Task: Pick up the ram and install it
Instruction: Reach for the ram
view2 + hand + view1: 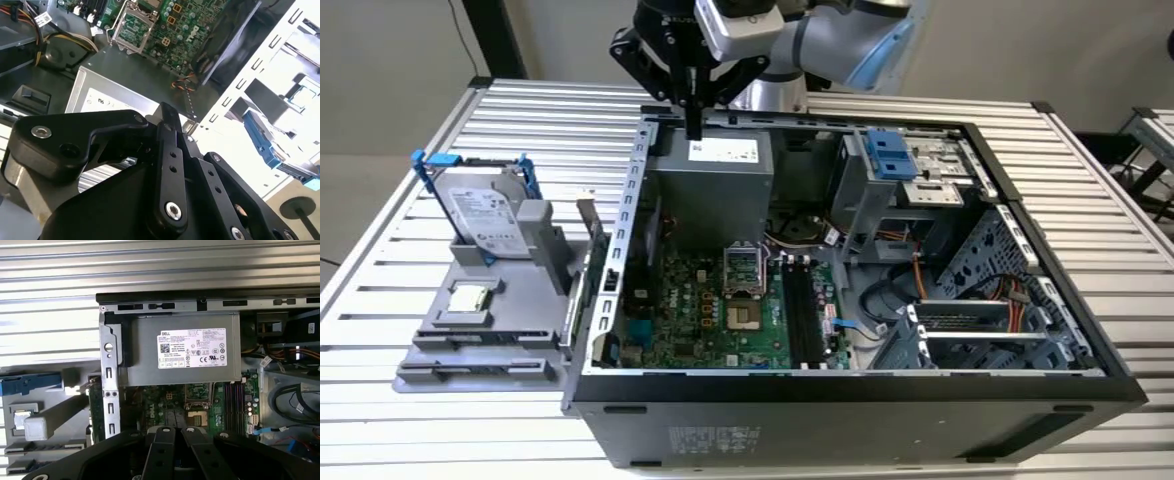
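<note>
Pincer [695, 132] over the power supply [711, 185].
Closed tight, gripping nothing; tip near the supply's labelled face.

Open computer case [854, 405] on slatted metal table [387, 425], grey power supply [714, 190], green motherboard [700, 325], silver hard drive [487, 215] upright in grey holder [480, 345]

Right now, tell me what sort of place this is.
Probably a robotics lab bench for computer assembly: an open computer case sits on a slatted metal table, a hard drive stands in a grey fixture beside it, and a robot gripper hangs over the case.
</note>
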You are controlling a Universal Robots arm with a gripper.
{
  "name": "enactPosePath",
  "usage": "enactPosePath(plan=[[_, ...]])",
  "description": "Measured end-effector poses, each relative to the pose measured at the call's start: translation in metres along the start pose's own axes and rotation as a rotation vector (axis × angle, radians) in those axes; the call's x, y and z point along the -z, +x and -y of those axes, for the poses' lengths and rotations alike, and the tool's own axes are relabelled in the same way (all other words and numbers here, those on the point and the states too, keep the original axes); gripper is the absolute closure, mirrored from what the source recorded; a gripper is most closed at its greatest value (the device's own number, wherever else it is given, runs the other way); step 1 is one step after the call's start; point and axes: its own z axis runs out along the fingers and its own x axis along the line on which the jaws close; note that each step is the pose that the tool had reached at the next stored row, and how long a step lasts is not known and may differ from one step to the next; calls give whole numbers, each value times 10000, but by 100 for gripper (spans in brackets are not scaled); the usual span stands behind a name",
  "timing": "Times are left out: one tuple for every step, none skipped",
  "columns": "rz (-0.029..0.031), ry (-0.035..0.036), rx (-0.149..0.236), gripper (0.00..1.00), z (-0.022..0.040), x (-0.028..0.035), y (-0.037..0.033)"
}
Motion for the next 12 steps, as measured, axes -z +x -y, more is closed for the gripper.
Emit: enactPosePath(plan=[[0,0,0,100,1,0,14],[-1,1,0,100,2,1,29],[0,0,0,100,3,1,42],[0,0,0,100,4,1,57],[-1,0,0,100,4,2,69],[-1,0,0,100,5,2,83],[0,0,0,100,6,2,94],[-1,1,0,100,7,3,105],[0,0,0,100,7,2,114],[0,0,0,100,8,2,123],[0,0,0,100,8,3,132],[0,-1,0,100,8,2,140]])
